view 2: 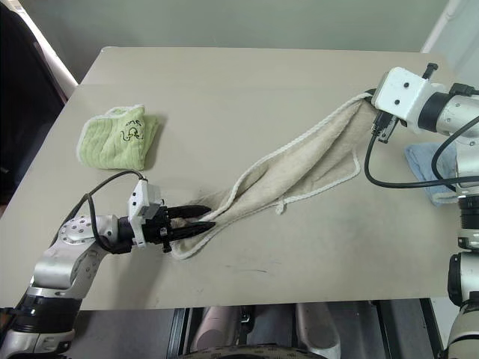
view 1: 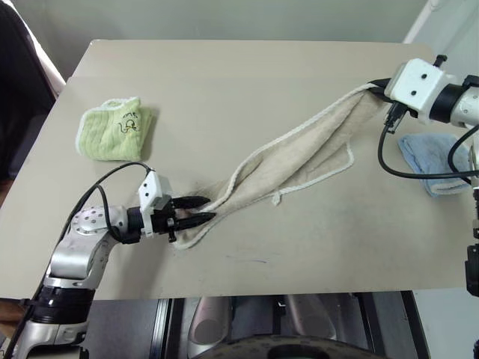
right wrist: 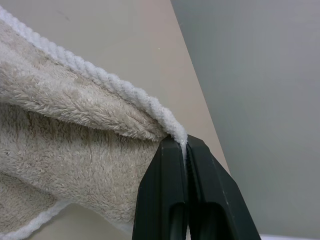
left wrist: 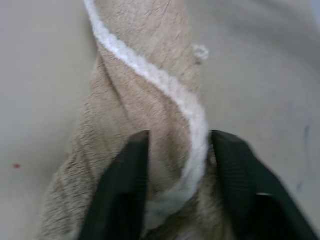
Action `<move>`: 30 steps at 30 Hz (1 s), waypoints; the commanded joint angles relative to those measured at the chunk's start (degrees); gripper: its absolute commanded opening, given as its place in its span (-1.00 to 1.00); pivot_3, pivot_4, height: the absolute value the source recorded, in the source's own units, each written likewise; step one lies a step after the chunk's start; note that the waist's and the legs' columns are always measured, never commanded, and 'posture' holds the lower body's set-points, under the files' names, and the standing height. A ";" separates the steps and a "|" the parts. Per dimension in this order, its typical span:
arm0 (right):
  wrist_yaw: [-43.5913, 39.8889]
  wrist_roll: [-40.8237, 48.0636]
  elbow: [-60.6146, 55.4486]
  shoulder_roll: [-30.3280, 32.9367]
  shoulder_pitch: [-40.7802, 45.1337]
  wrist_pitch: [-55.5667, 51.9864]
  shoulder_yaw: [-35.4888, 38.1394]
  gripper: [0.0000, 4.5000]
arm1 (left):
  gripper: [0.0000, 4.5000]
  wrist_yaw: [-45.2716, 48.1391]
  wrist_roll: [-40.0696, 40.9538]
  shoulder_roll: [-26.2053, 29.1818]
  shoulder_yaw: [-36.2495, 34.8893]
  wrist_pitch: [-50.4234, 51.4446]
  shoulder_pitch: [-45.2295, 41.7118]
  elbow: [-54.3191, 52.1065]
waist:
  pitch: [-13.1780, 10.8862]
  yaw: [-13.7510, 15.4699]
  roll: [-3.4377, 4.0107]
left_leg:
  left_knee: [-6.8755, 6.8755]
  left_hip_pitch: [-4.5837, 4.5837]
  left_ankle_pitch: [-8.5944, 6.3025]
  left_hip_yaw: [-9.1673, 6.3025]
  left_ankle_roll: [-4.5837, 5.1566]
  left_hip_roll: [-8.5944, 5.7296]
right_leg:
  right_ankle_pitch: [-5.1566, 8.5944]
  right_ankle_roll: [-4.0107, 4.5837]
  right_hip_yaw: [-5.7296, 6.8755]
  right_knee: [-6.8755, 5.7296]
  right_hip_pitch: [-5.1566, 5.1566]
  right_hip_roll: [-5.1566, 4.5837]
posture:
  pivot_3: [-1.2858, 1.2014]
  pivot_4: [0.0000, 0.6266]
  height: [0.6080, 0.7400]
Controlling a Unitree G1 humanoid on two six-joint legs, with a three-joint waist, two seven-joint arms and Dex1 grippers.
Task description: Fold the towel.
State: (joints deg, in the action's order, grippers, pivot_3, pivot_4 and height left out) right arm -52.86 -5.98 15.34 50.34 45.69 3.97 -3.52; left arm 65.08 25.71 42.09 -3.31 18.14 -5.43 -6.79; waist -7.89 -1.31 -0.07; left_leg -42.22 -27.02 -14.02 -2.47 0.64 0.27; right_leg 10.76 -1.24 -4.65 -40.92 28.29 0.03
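Beige counter (view 1: pixel 247 82) under all. Far left: small green cloth (view 1: pixel 114 129), folded. Left fingers (view 1: pixel 196 210) spread around towel's low end, not pinching. Towel (view 1: pixel 314 149) stretched slantwise over counter, low end down on it, far corner lifted. Right fingers (right wrist: pixel 185 150) pressed together, pinching that white-corded corner. Blue cloth (view 1: pixel 434 161) far right.

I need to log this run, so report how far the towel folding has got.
Done: the right gripper is shut on one corner of the towel, lifting that end off the table. In hand: the left gripper has its jaws apart around the other, bunched end, not clamped. Left: every fold; the towel hangs as a twisted strip between the grippers.
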 commanded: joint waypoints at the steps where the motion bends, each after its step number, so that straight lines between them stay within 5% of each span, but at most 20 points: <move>1: 0.85 -0.18 -1.86 1.25 0.03 0.76 1.41 -1.00 | 0.58 0.53 -2.21 0.51 0.76 -3.45 -0.04 -0.12 | 0.00 0.00 0.00 | 0.00 0.00 0.00 0.00 0.00 0.00 | 0.00 0.00 0.00 0.00 0.00 0.00 | 0.03 -0.52 0.36; 2: 0.90 -0.26 -1.85 1.31 -0.09 0.82 1.41 -1.00 | 0.72 0.10 -2.36 0.19 0.72 -3.54 -0.16 -0.07 | 0.00 0.00 0.00 | 0.00 0.00 0.00 0.00 0.00 0.00 | 0.00 0.00 0.00 0.00 0.00 0.00 | 0.03 -0.52 0.36; 16: 0.57 -0.33 -2.03 1.20 0.02 0.78 1.32 -1.00 | 0.72 -1.54 6.54 -0.09 -3.08 7.08 -2.83 -4.56 | 0.00 0.01 0.00 | 0.00 0.00 0.00 0.01 0.00 0.00 | 0.00 0.00 0.01 0.00 0.00 0.00 | 0.03 -0.52 0.36; 30: 0.62 -0.33 -2.14 0.89 -0.12 0.96 1.17 -1.00 | 0.72 -1.04 -0.33 0.28 -1.51 -2.79 -3.36 0.41 | 0.00 0.00 0.00 | 0.00 0.01 0.00 0.00 0.00 0.00 | 0.00 -0.01 0.00 0.00 -0.01 0.00 | 0.03 -0.52 0.36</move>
State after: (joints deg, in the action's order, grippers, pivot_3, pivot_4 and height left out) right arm -52.74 -6.54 15.14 50.41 44.79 4.34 -3.52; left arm 64.33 25.88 42.58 -4.54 17.69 -7.90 -6.37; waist -7.89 -1.31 -0.07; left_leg -42.22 -27.02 -14.02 -2.46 0.64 0.27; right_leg 10.76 -1.24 -4.65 -40.92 28.29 0.03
